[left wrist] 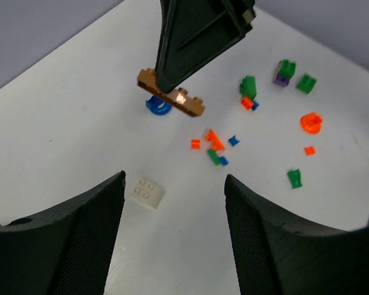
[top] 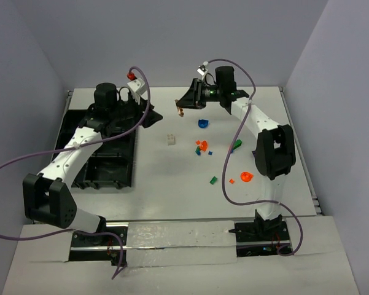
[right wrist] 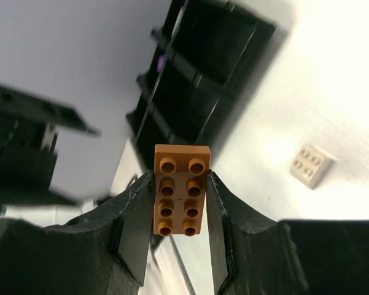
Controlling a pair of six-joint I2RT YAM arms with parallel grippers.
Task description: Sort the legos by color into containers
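Note:
My right gripper [top: 181, 108] is shut on a brown two-by-four lego plate [right wrist: 182, 189] and holds it above the table's far middle; the plate also shows in the left wrist view [left wrist: 170, 98]. My left gripper [top: 152, 118] is open and empty, hovering beside the black compartment tray [top: 107, 175] at the left. A white lego [top: 170, 140] lies on the table below it, also in the left wrist view [left wrist: 147, 192]. Loose legos lie to the right: a blue round piece [top: 202, 123], an orange cluster [top: 201, 146], green bricks [top: 213, 180] and an orange round piece [top: 246, 177].
The tray's compartments [right wrist: 190, 98] show beyond the brown plate in the right wrist view. A purple-and-green piece [left wrist: 283, 72] and more green bricks [left wrist: 306, 83] lie far right. Purple cables loop over both arms. Grey walls enclose the table.

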